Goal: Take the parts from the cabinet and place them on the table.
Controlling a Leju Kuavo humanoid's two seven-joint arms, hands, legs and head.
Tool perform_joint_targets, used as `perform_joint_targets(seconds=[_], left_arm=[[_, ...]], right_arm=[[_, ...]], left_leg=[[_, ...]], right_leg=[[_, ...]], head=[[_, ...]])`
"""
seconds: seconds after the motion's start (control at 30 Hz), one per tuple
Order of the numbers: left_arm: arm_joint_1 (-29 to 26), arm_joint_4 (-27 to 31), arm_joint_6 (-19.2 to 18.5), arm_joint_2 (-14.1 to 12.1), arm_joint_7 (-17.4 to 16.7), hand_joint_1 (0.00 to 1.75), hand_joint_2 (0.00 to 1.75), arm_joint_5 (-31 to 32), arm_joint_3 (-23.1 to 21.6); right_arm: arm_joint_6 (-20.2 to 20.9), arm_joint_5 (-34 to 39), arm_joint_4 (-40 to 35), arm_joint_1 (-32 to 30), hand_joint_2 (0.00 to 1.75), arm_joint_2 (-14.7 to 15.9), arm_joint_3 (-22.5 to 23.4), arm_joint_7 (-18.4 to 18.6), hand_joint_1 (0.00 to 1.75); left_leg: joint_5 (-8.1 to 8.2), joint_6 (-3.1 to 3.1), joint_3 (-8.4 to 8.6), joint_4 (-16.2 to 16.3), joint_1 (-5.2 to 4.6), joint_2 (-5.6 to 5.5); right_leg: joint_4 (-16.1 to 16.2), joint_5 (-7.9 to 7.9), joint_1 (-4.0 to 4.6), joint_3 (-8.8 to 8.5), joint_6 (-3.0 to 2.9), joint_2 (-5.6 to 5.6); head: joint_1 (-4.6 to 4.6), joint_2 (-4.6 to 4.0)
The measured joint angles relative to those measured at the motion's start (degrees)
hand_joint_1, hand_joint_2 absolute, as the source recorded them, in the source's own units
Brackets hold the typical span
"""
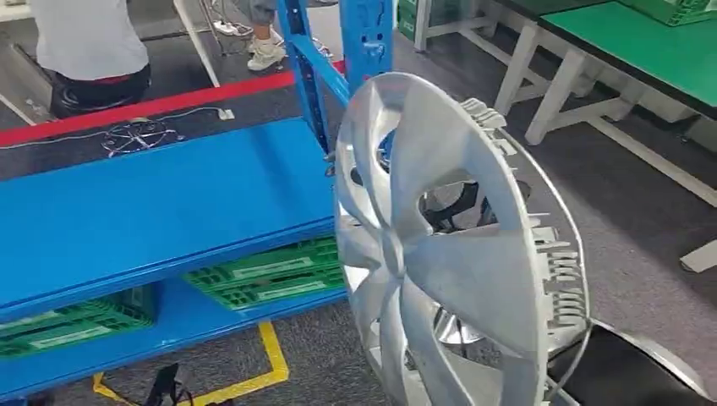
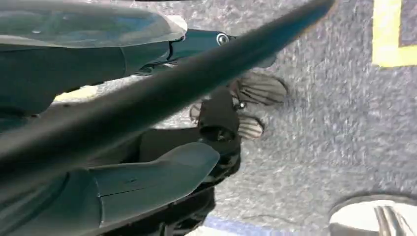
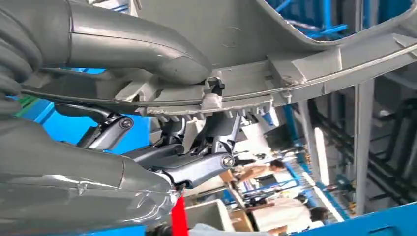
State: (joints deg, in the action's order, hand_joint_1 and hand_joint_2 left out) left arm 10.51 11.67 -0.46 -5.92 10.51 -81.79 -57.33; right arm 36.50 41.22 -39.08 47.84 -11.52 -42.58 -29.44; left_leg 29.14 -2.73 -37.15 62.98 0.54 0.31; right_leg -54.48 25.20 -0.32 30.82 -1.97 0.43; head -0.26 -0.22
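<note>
While the blue cabinet [image 1: 161, 203] fills the left half of the head view, its bare top shelf runs from the near left toward a blue upright post [image 1: 365, 38] at the far middle, and green crates [image 1: 270, 272] sit on the shelf below. Right of the cabinet, a silver wheel cover [image 1: 448, 254] stands on edge in the air above the grey carpet, tilted, its spoked face turned toward the cabinet and its clipped rim toward the right. Across the right wrist view, the right hand [image 3: 147, 88] pinches that rim, the thick grey thumb [image 3: 142, 49] pressed on one side and darker fingers [image 3: 196, 167] curled against the other. Far right stands a green-topped table [image 1: 643, 42] on white legs. At the far left a person [image 1: 89, 51] sits facing away. From the left wrist view, the left hand [image 2: 147, 187] hangs over the carpet, fingers loosely apart, holding nothing.
</note>
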Motion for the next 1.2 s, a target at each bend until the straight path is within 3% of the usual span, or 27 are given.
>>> perform_joint_targets(seconds=[0.07, 0.1, 0.13, 0.17, 0.23, 0.27, 0.37, 0.4, 0.43, 0.47, 0.53, 0.57, 0.6, 0.63, 0.67, 0.73, 0.77, 0.8, 0.9, 0.93, 0.97, 1.0, 1.07, 1.1, 1.13, 1.17, 1.2], left_arm=[[-0.1, 0.0, 0.0, 0.0, 0.0, 0.0, 1.75, 0.0, 0.0], [-0.1, 0.0, 0.0, 0.1, 0.0, 0.0, 1.75, 0.0, 0.0], [-0.2, 0.0, 0.0, 0.1, 0.0, 0.0, 1.75, 0.0, 0.0], [-0.2, 0.0, 0.0, 0.0, 0.0, 0.0, 1.75, 0.0, 0.0], [0.0, 0.0, 0.0, -0.1, 0.0, 0.0, 1.75, 0.0, 0.0], [0.2, 0.0, 0.0, -0.1, 0.0, 0.0, 1.75, 0.0, 0.0], [0.2, 0.0, 0.0, -0.1, 0.0, 0.0, 1.75, 0.0, 0.0], [0.2, 0.0, 0.0, -0.1, 0.0, 0.0, 1.75, 0.0, 0.0], [0.2, 0.0, 0.0, -0.1, 0.0, 0.0, 1.75, 0.0, 0.0], [0.3, 0.0, 0.0, -0.1, 0.0, 0.0, 1.75, 0.1, 0.0], [0.4, 0.0, 0.0, -0.1, -0.1, 0.0, 1.75, 0.3, 0.0], [0.4, 0.0, 0.0, -0.1, -0.2, 0.0, 1.75, 0.3, 0.0], [0.4, 0.0, 0.0, -0.1, -0.3, 0.0, 1.75, 0.4, 0.0], [0.4, 0.0, 0.0, -0.1, -0.3, 0.0, 1.75, 0.3, 0.0], [0.4, 0.0, 0.0, -0.1, -0.3, 0.0, 1.75, 0.3, 0.0], [0.4, 0.0, 0.0, 0.0, -0.3, 0.0, 1.75, 0.3, 0.0], [0.4, 0.0, 0.0, 0.0, -0.3, 0.0, 1.75, 0.3, 0.0], [0.6, 0.0, 0.0, 0.0, -0.3, 0.0, 1.75, 0.3, 0.0], [0.4, 0.0, 0.0, 0.0, -0.3, 0.0, 1.75, 0.3, 0.0], [0.4, 0.0, 0.0, 0.0, -0.3, 0.0, 1.75, 0.3, 0.0], [0.5, 0.0, 0.0, 0.0, -0.3, 0.0, 1.75, 0.4, 0.0], [0.5, 0.0, 0.0, 0.1, -0.3, 0.0, 1.75, 0.3, 0.0], [0.5, 0.0, 0.0, 0.1, -0.3, 0.0, 1.75, 0.3, 0.0], [0.4, 0.0, 0.0, 0.2, -0.3, 0.0, 1.75, 0.3, 0.0], [0.3, 0.0, 0.0, 0.2, -0.3, 0.0, 1.75, 0.3, 0.0], [0.3, 0.0, 0.0, 0.2, -0.3, 0.0, 1.75, 0.3, 0.0], [0.3, 0.0, 0.0, 0.2, -0.3, 0.0, 1.75, 0.3, 0.0]], right_arm=[[0.0, 0.0, 0.0, -0.3, 1.75, 0.0, 0.0, 0.0, 1.75], [0.0, 0.0, 0.0, -0.3, 1.75, 0.0, 0.0, 0.0, 1.75], [0.0, 0.0, 0.0, -0.4, 1.75, 0.0, 0.0, 0.0, 1.75], [0.0, 0.0, 0.0, -0.4, 1.75, 0.0, 0.0, 0.0, 1.75], [0.0, 0.0, 0.0, -0.3, 1.75, 0.0, 0.0, 0.0, 1.75], [0.0, 0.0, 0.0, -0.1, 1.75, 0.0, 0.0, -0.1, 1.75], [0.0, 0.0, 0.0, -0.1, 1.75, 0.0, 0.0, -0.1, 1.75], [0.0, 0.0, 0.0, -0.1, 1.75, 0.0, 0.0, -0.1, 1.75], [0.0, 0.0, 0.0, -0.1, 1.75, 0.0, 0.0, -0.1, 1.75], [0.0, 0.0, 0.0, 0.0, 1.75, 0.0, 0.0, -0.1, 1.75], [0.0, 0.0, 0.0, -0.2, 1.75, 0.0, 0.0, -0.1, 1.75], [0.0, 0.0, 0.1, -0.3, 1.75, 0.0, 0.0, -0.1, 1.75], [0.0, 0.0, 0.2, -0.4, 1.75, 0.0, 0.0, -0.1, 1.75], [0.0, 0.0, 0.3, -0.5, 1.75, 0.1, 0.0, -0.1, 1.75], [0.1, 0.0, 0.3, -0.5, 1.75, 0.1, 0.0, -0.1, 1.75], [0.2, -0.2, 0.3, -0.3, 1.75, 0.1, 0.0, -0.3, 1.75], [0.3, -0.2, 0.3, -0.2, 1.75, 0.1, 0.1, -0.3, 1.75], [0.4, -0.3, 0.3, 0.0, 1.75, 0.1, 0.1, -0.4, 1.75], [0.6, -0.3, 0.3, -0.4, 1.75, 0.1, 0.2, -0.6, 1.75], [0.6, -0.3, 0.3, -0.4, 1.75, 0.1, 0.2, -0.6, 1.75], [0.6, -0.3, 0.3, -0.3, 1.75, 0.1, 0.2, -0.7, 1.75], [0.6, -0.3, 0.3, -0.1, 1.75, 0.1, 0.2, -0.7, 1.75], [0.7, -0.5, 0.3, -0.3, 1.75, 0.1, 0.2, -0.6, 1.75], [0.7, -0.5, 0.3, -0.4, 1.75, 0.1, 0.2, -0.6, 1.75], [0.7, -0.5, 0.3, -0.5, 1.75, 0.1, 0.2, -0.6, 1.75], [0.7, -0.5, 0.4, -0.5, 1.75, 0.1, 0.2, -0.6, 1.75], [0.7, -0.5, 0.4, -0.5, 1.75, 0.1, 0.2, -0.6, 1.75]], left_leg=[[3.57, -0.4, -3.78, 8.8, 0.11, 0.01], [3.64, -0.46, -4.36, 10.2, 0.13, 0.01], [2.36, -0.45, -3.38, 8.7, 0.15, 0.01], [0.09, -0.35, -1.0, 4.5, 0.15, 0.01], [-4.46, 0.08, 5.52, -7.2, 0.15, -0.01], [-3.91, 0.35, 6.42, -9.5, -0.16, -0.04], [-4.38, 1.11, 5.86, -9.3, -0.42, 0.0], [-4.76, 1.67, 5.85, -9.7, -0.19, 0.07], [-5.11, 2.07, 5.93, -10.1, 0.18, 0.39], [-5.27, 2.38, 5.84, -10.2, 0.12, 0.36], [-5.44, 2.69, 5.55, -10.1, 0.02, 0.41], [-5.56, 2.74, 5.35, -10.1, 0.0, 0.44], [-5.66, 2.72, 5.18, -10.1, -0.02, 0.44], [-5.74, 2.64, 5.1, -10.0, -0.01, 0.42], [-5.78, 2.57, 5.07, -9.9, 0.02, 0.4], [-5.74, 2.44, 5.09, -9.6, 0.03, 0.35], [-5.83, 2.12, 4.8, -9.6, -0.09, 0.35], [-5.98, 1.76, 4.24, -9.0, -0.32, 0.28], [-6.79, 0.62, 3.56, -9.1, -0.16, 0.32], [-6.12, 0.39, 3.22, -8.7, 0.02, 0.28], [-4.4, 0.16, 2.49, -6.9, 0.0, 0.18], [-1.93, -0.06, 0.79, -2.9, 0.01, 0.12], [2.76, -0.45, -3.7, 7.4, 0.09, 0.11], [3.55, -0.5, -4.98, 10.5, 0.08, 0.11], [2.93, -0.4, -4.61, 10.2, 0.08, 0.1], [1.29, -0.23, -2.93, 7.3, 0.05, 0.1], [-1.13, 0.06, 0.14, 2.0, -0.02, 0.08]], right_leg=[[0.0, -0.32, 0.14, 0.55, -0.1, -0.05], [-0.1, -0.47, 0.16, 0.81, -0.08, -0.05], [-0.1, -0.63, 0.16, 0.99, -0.02, -0.01], [-0.2, -0.69, 0.16, 1.09, 0.0, 0.04], [-0.3, -0.79, 0.15, 1.11, 0.19, 0.1], [-0.5, -0.84, 0.6, 1.49, 0.53, 0.12], [-0.4, -1.26, 0.42, 1.65, 1.27, 0.02], [-0.3, -1.39, 0.48, 1.75, 1.6, 0.05], [-1.3, -0.38, 0.36, 2.53, 1.9, 0.03], [-3.6, 1.7, 0.38, 3.39, 2.14, -0.01], [-13.4, 6.86, 0.22, 6.97, 2.44, -0.03], [-17.9, 8.66, 0.21, 8.7, 2.56, -0.04], [-20.3, 9.17, 0.16, 9.49, 2.67, -0.04], [-19.2, 8.19, 0.1, 8.64, 2.69, -0.06], [-15.7, 6.23, 0.04, 6.58, 2.6, -0.07], [-4.3, 1.21, -0.14, 0.52, 2.35, -0.11], [-1.8, 1.92, -0.11, -0.71, 2.21, -0.11], [-0.5, 1.77, 0.01, -0.95, 2.11, -0.06], [-0.8, 1.25, 0.34, -0.4, 1.2, 0.22], [-0.2, 0.77, -0.15, -0.6, 0.66, 0.1], [-0.2, 0.5, -0.07, -0.39, 0.44, 0.03], [-0.2, 0.28, -0.07, -0.08, 0.14, -0.04], [-0.2, -0.14, 0.15, 0.6, -0.05, -0.08], [-0.3, -0.37, 0.24, 0.94, -0.06, -0.07], [-0.3, -0.54, 0.31, 1.19, -0.06, -0.04], [-0.3, -0.69, 0.36, 1.42, -0.07, 0.03], [-0.4, -0.86, 0.41, 1.56, 0.06, 0.13]], head=[[-0.48, 0.0], [-0.7, 0.0], [-0.94, 0.0], [-1.14, 0.0], [-1.7, 0.0], [-1.86, 0.0], [-1.51, 0.0], [-1.33, 0.0], [-1.27, 0.0], [-0.91, 0.0], [-0.09, 0.0], [0.0, 0.0], [0.33, 0.0], [0.55, 0.0], [0.77, 0.0], [1.29, 0.0], [1.38, 0.0], [1.42, 0.0], [0.94, 0.0], [0.9, 0.0], [0.58, 0.0], [0.05, 0.0], [-0.57, 0.0], [-0.81, 0.0], [-1.07, 0.0], [-1.24, 0.0], [-1.42, 0.0]])
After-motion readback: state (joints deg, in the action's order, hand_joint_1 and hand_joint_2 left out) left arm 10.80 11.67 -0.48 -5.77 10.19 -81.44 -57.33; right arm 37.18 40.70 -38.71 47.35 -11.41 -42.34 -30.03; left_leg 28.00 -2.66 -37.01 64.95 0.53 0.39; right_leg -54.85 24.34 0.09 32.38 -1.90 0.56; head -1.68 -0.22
